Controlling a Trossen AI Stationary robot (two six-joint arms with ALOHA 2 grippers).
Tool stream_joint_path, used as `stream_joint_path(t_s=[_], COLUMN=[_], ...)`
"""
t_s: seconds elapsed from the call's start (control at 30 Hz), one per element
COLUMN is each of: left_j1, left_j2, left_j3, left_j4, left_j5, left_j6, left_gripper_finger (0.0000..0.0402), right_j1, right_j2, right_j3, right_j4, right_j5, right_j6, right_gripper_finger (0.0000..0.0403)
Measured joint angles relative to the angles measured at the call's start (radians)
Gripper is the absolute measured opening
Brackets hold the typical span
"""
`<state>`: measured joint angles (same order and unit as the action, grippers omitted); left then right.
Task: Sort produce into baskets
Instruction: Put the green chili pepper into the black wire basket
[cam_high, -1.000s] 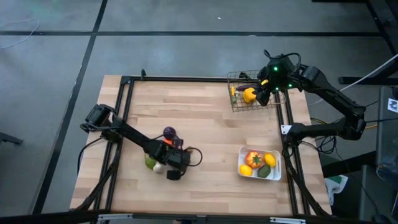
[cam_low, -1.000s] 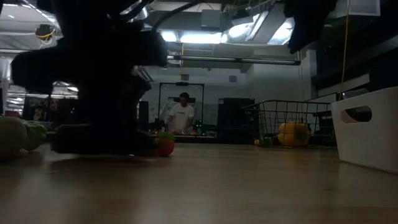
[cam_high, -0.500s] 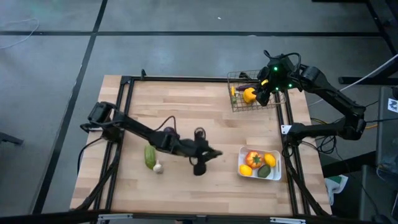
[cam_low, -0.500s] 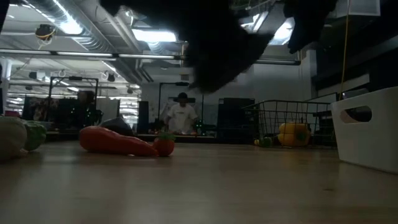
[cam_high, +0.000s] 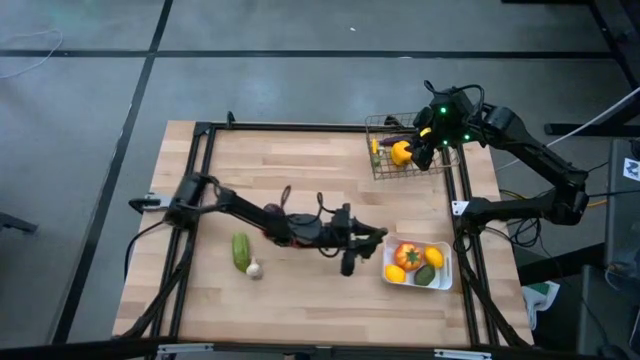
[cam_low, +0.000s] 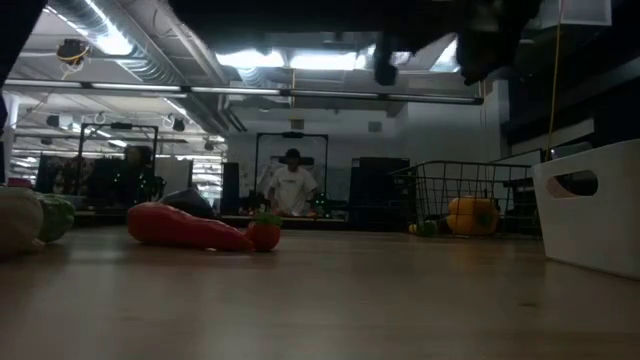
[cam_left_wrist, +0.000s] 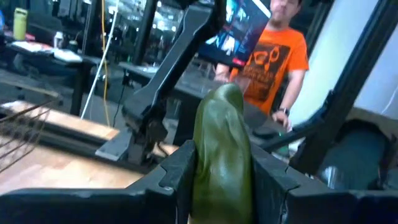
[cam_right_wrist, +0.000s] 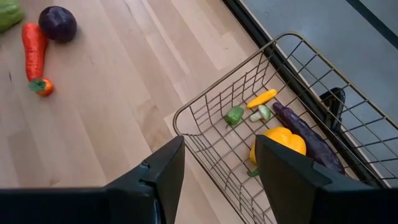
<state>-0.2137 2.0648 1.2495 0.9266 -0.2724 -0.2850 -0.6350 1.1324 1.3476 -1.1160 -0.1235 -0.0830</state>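
**Green piece lifted and carried toward the white tray**

A second ago my left end effector (cam_high: 349, 262) was down on the counter (cam_high: 300, 170) among the loose produce on the left half. Since then I have swung it across, and it now hangs just beside the white tray (cam_high: 444, 275), with the arm stretched out over the middle of the counter. It is clamped on a green vegetable (cam_left_wrist: 222, 155), a pepper by its shape, standing upright between my fingers (cam_left_wrist: 175, 171). I judge the next step to be a short reach over the tray rim and a release.

My right end effector (cam_right_wrist: 214, 163) has not moved: it hovers over the wire basket (cam_high: 381, 170) at the far right corner, jaws apart and holding nothing.

The views split the story. My left wrist view shows the held green piece; from overhead it shows too, between my fingertips. With my arm out of its way, the low view now shows a long red pepper and a small round red piece (cam_low: 264, 234) on the counter, while overhead that same arm covers them, showing only a cucumber (cam_high: 241, 250) and a garlic (cam_high: 254, 269). My right wrist view looks into the basket: a yellow pepper (cam_right_wrist: 280, 142), a purple eggplant (cam_right_wrist: 308, 142).
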Motion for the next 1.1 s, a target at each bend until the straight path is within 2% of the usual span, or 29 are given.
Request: stream_joint_path(t_s=[0.27, 0.4, 0.77, 1.1], left_j1=[0.015, 0.028, 0.070, 0.084], left_j2=[0.208, 0.284, 0.387, 0.388], left_j3=[0.261, 0.342, 0.413, 0.417], left_j4=[-0.001, -0.003, -0.019, -0.095], left_j5=[0.000, -0.001, -0.001, 0.000], left_j6=[0.086, 0.102, 0.076, 0.074], left_gripper_finger=[0.0115, 0.0115, 0.0115, 0.0116], right_j1=[0.000, 0.000, 0.000, 0.000], right_j2=[0.000, 0.000, 0.000, 0.000], right_j3=[0.000, 0.000, 0.000, 0.000], right_j4=[0.000, 0.000, -0.001, 0.000], right_j5=[-0.001, -0.001, -0.001, -0.001], right_j6=[0.000, 0.000, 0.000, 0.000], right_gripper_finger=[0.0193, 0.0193, 0.0193, 0.0193])
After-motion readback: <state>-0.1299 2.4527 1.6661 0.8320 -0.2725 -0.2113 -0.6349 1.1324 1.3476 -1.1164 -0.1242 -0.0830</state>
